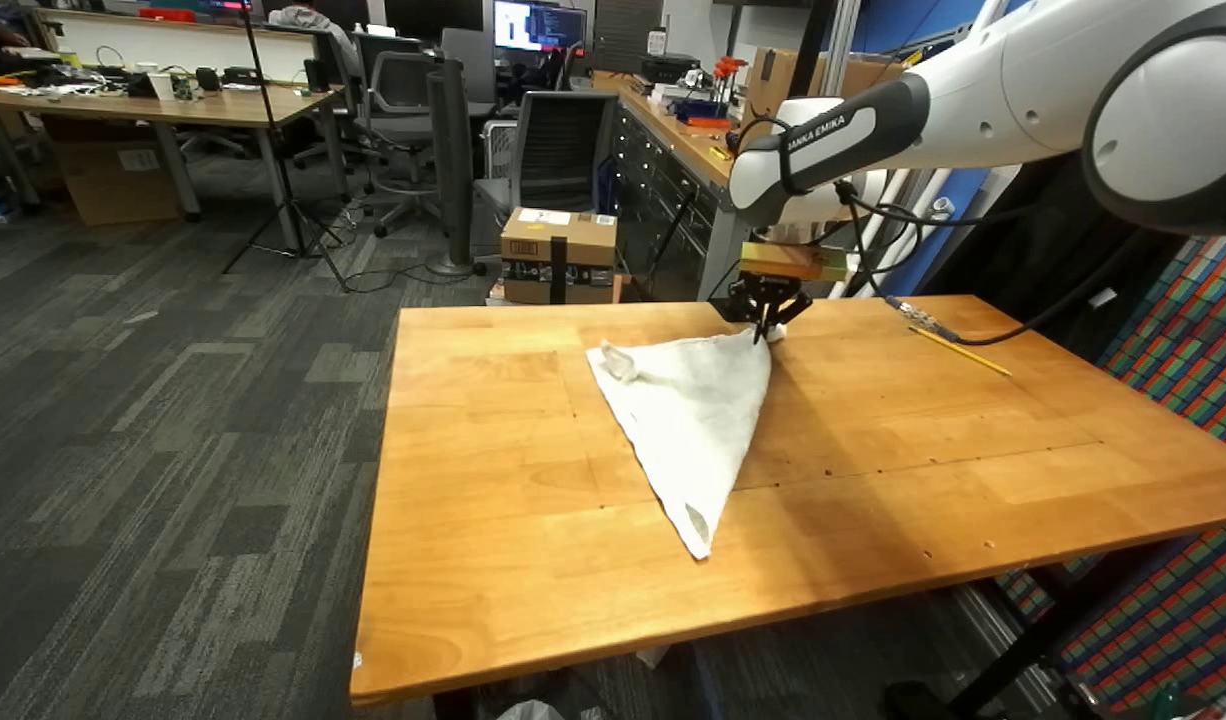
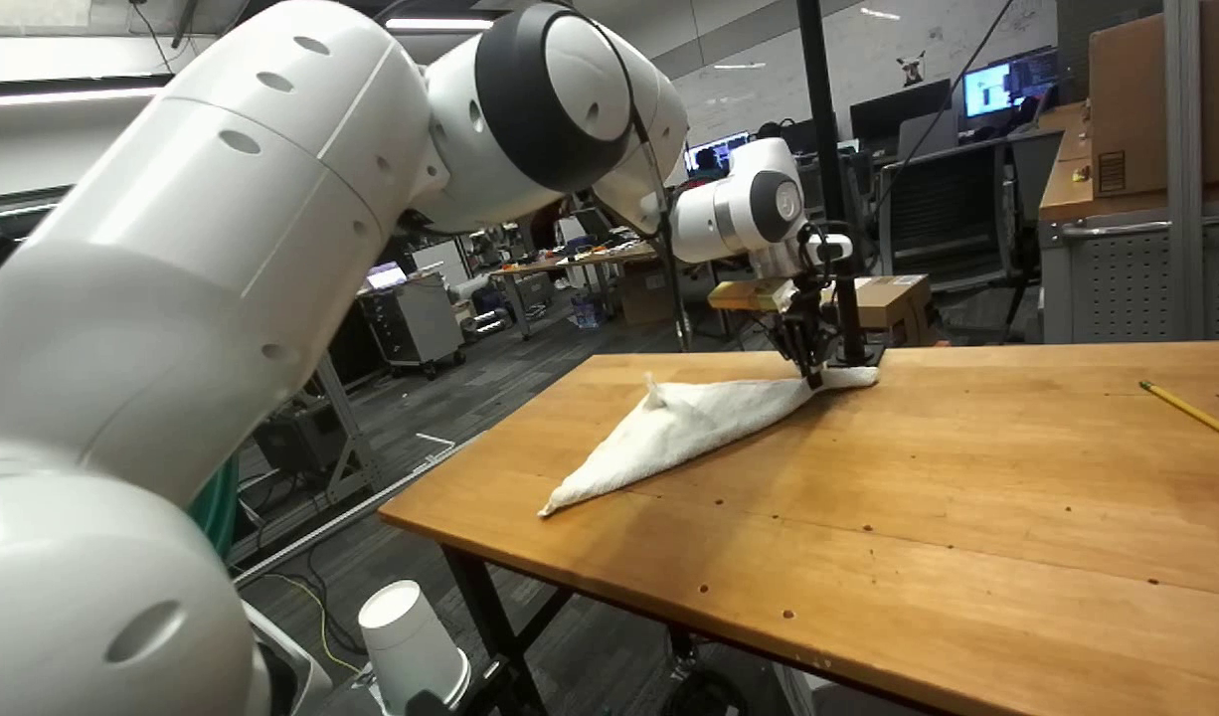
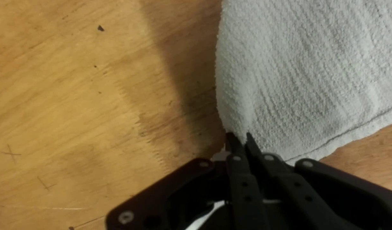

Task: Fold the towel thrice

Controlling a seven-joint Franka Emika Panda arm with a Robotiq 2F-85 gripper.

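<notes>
Wrist view: I have the fingers (image 3: 241,182) nearly together, clamped on the white towel (image 3: 298,76) near one corner. In both exterior views it lies on the desk (image 1: 493,600) in a rough triangle, with a yellow pencil (image 1: 958,351) well apart from it.

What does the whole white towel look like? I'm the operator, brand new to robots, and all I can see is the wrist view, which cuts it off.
Observer: In an exterior view, the white towel is roughly a triangle, tapering to a point.
Operator: Does it lie flat all over?
Observer: No, a small peak of it stands up, apart from the gripper.
Operator: Is anything else on the wooden table?
Observer: Yes, a yellow pencil, seen in both exterior views.
</notes>
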